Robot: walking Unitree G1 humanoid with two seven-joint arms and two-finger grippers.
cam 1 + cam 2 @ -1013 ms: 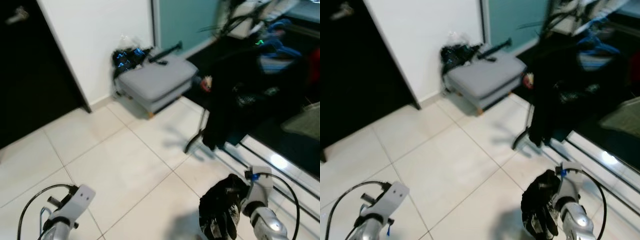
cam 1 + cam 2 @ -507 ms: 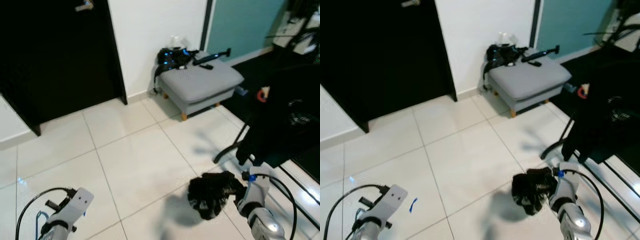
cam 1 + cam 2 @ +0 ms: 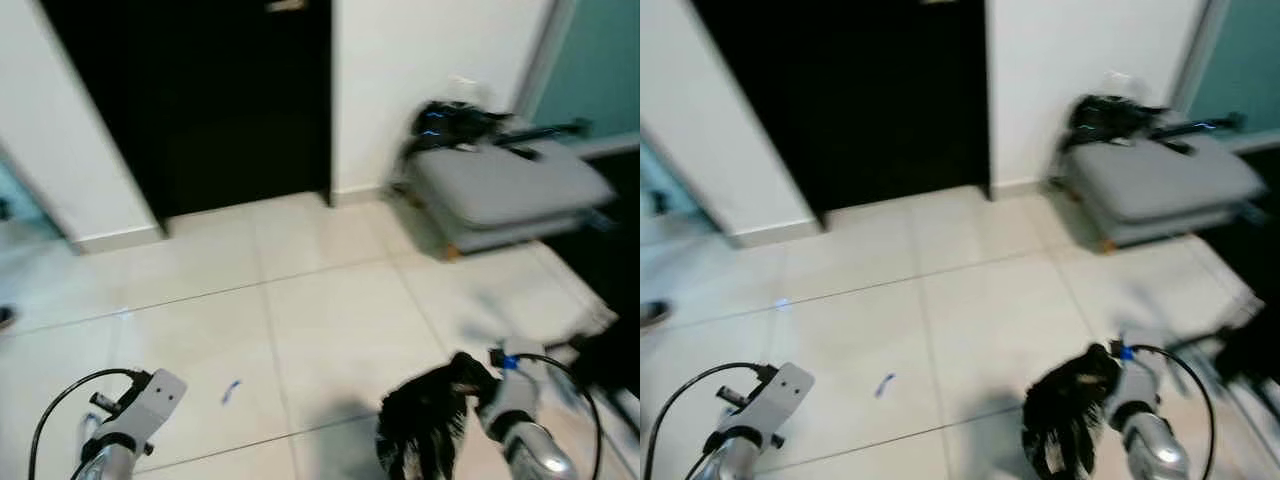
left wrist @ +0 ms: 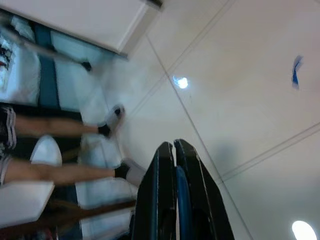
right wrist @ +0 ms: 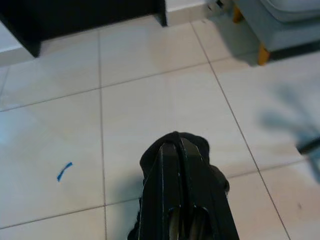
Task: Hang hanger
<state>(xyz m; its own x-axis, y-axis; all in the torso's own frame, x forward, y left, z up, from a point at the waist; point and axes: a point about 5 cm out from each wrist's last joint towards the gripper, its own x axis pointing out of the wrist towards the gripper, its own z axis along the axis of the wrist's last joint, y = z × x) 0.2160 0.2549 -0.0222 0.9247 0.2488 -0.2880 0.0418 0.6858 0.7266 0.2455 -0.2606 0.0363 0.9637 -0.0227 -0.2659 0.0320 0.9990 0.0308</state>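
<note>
Two grippers in play, so let's take them left to right. Low on the near left, the left gripper hangs idle over the floor, its black fingers pressed together with nothing between them except a sliver of blue that looks like its own part. In its wrist view a person's legs stand off to one side, and a small blue scrap lies on the tile just beyond that arm.

Further back, centre-left, a dark doorway sits in the white wall. On the far right, a grey footstool sits by the wall with black gear heaped at its back edge.

Near right now: the right gripper is clamped shut on a black garment, the bundle dangling above the floor. No hanger outline can be picked out in that cloth; it is too dark and bunched to tell.

Judging the step: this looks like the carry phase, load in hand, the head views blurred and no rail visible. The next move calls for finding a rail or hook, keeping the grip firm, then raising the bundle to it.
</note>
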